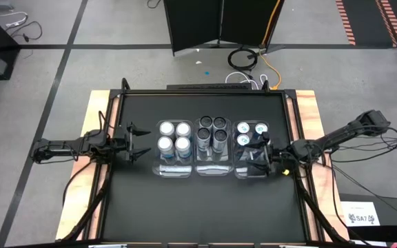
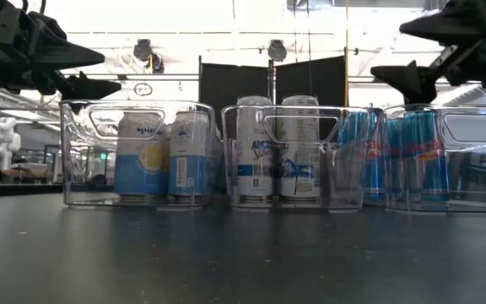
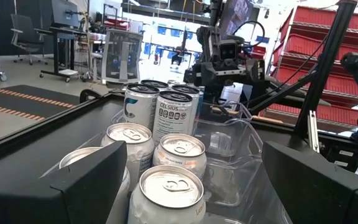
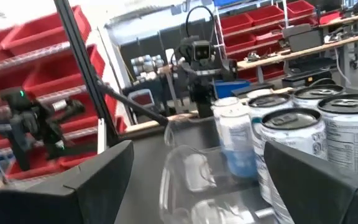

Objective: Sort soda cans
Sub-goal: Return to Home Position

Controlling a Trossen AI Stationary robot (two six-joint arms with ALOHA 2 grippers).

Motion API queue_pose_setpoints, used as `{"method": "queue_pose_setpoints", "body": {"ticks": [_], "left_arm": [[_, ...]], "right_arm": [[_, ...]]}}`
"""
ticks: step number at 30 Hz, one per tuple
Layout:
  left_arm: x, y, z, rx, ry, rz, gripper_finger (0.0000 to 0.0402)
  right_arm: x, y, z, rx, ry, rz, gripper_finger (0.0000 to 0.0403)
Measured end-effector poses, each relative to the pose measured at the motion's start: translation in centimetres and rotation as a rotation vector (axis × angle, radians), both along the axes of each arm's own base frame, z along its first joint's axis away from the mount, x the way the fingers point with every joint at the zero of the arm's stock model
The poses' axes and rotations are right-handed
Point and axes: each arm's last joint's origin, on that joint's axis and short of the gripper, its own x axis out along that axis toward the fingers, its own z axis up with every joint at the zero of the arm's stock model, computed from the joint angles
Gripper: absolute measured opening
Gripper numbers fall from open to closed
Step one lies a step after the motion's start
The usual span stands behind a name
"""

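Three clear bins stand side by side mid-table. The left bin holds silver-topped soda cans with pale blue sides. The middle bin holds dark-topped cans. The right bin holds white-topped cans with teal marks. All the cans stand upright on their bases. My left gripper hangs open and level just left of the left bin, above rim height. My right gripper is open over the right bin's near right part, above its rim. Nothing is between either pair of fingers.
Bare black tabletop lies in front of the bins. Wooden strips and a raised frame edge the table's sides. Cables and a black partition are on the floor beyond the far edge.
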Motion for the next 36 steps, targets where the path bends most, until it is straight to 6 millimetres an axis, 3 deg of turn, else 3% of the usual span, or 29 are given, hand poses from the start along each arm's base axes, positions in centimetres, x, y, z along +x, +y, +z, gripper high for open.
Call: {"method": "queue_pose_setpoints", "body": {"ticks": [9,20,36], "left_arm": [[0.0,0.0,0.0,0.000,0.000,-0.002,0.0382],[0.0,0.0,0.0,0.000,0.000,-0.003,0.0382],[0.0,0.0,0.0,0.000,0.005,-0.005,0.0382]], "right_arm": [[-1.1,-1.0,0.2,-0.035,0.026,0.042,0.0354],[-4.5,-2.2,0.2,-0.057,0.010,-0.002,0.0353],[-4.4,-2.6,-0.1,-0.164,0.057,-0.088,0.0353]]}}
